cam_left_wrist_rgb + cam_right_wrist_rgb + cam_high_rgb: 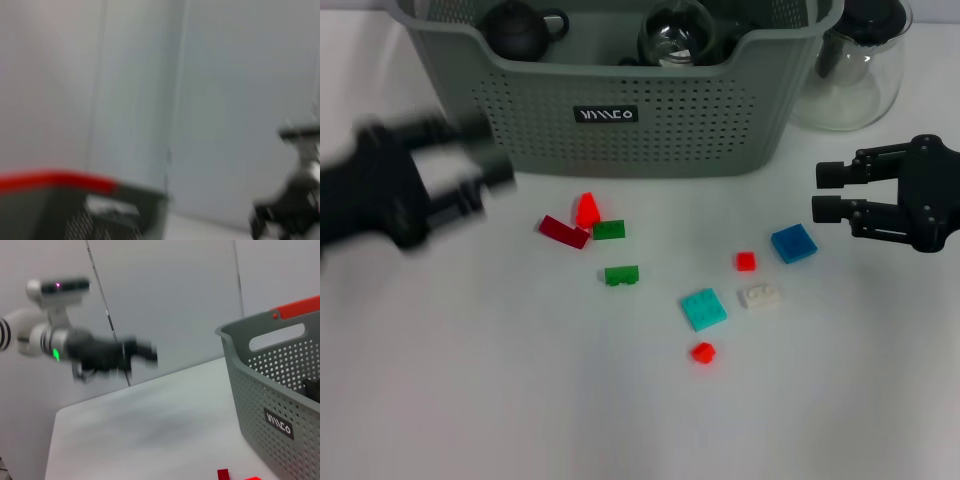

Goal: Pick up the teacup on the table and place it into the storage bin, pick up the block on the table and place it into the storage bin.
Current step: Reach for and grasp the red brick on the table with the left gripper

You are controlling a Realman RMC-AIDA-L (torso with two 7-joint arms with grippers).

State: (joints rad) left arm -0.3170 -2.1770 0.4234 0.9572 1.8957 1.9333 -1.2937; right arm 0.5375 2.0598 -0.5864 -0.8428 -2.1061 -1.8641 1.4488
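Note:
The grey-green storage bin (620, 110) stands at the back of the table and also shows in the right wrist view (280, 390). No teacup stands on the table. A round clear glass vessel (675, 35) lies in the bin; I cannot tell if it is the teacup. Several blocks lie in front of the bin, among them a red block (587, 210), a blue one (793, 243) and a cyan one (704, 309). My left gripper (492, 153) is blurred by motion at the bin's front left corner, open and empty. My right gripper (824, 192) hovers open right of the blue block.
A black lidded teapot (525, 28) sits in the bin. A clear glass pitcher (855, 70) stands right of the bin. Green blocks (621, 274), a white block (760, 296) and small red blocks (702, 352) are scattered mid-table. The left arm (100, 355) shows across the table.

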